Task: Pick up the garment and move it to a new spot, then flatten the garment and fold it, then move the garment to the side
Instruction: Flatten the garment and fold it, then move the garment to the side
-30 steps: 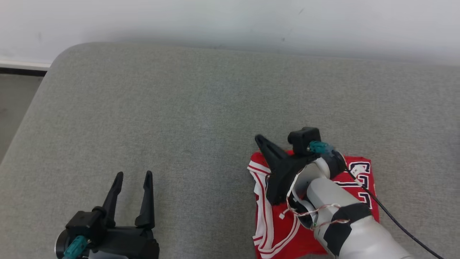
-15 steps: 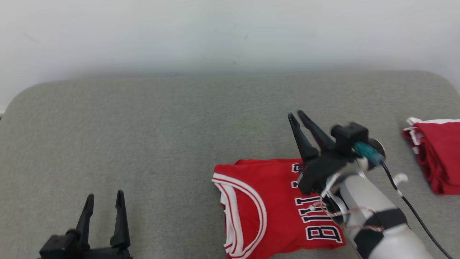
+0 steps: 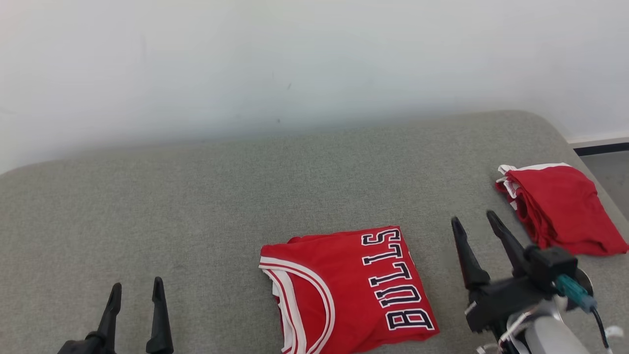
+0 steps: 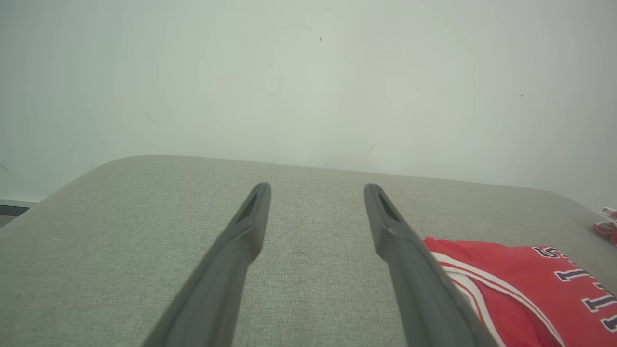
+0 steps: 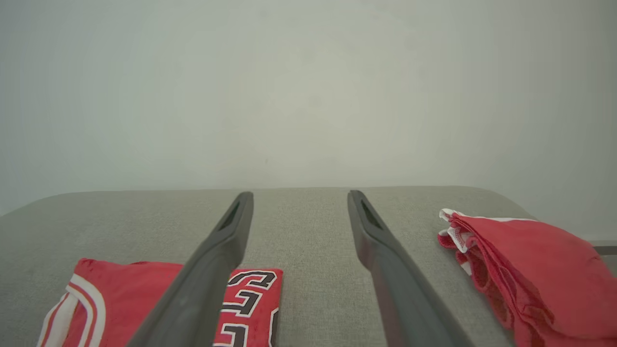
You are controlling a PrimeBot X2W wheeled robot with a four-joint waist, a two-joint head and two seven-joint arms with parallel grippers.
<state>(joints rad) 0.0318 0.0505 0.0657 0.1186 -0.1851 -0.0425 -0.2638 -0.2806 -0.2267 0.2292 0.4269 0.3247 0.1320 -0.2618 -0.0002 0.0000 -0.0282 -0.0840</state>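
The garment [image 3: 346,287] is a red jersey with white trim and dark lettering, folded flat on the grey cushion near the front, also in the left wrist view [image 4: 525,284] and the right wrist view [image 5: 115,301]. My right gripper [image 3: 474,221] hovers open just right of the jersey, nothing between its fingers [image 5: 371,226]. My left gripper [image 3: 136,289] stands open at the lower left, well apart from the jersey, its fingers [image 4: 253,212] empty.
A second red cloth [image 3: 560,209] lies bunched at the cushion's right end, also in the right wrist view [image 5: 525,270]. The grey cushion [image 3: 196,206] ends at a rounded right edge, with floor beyond. A pale wall [image 3: 295,59] stands behind.
My right gripper opened, let go of the jersey and drew back to its right. The head camera swung right, bringing the second red cloth into view. The left gripper stayed open.
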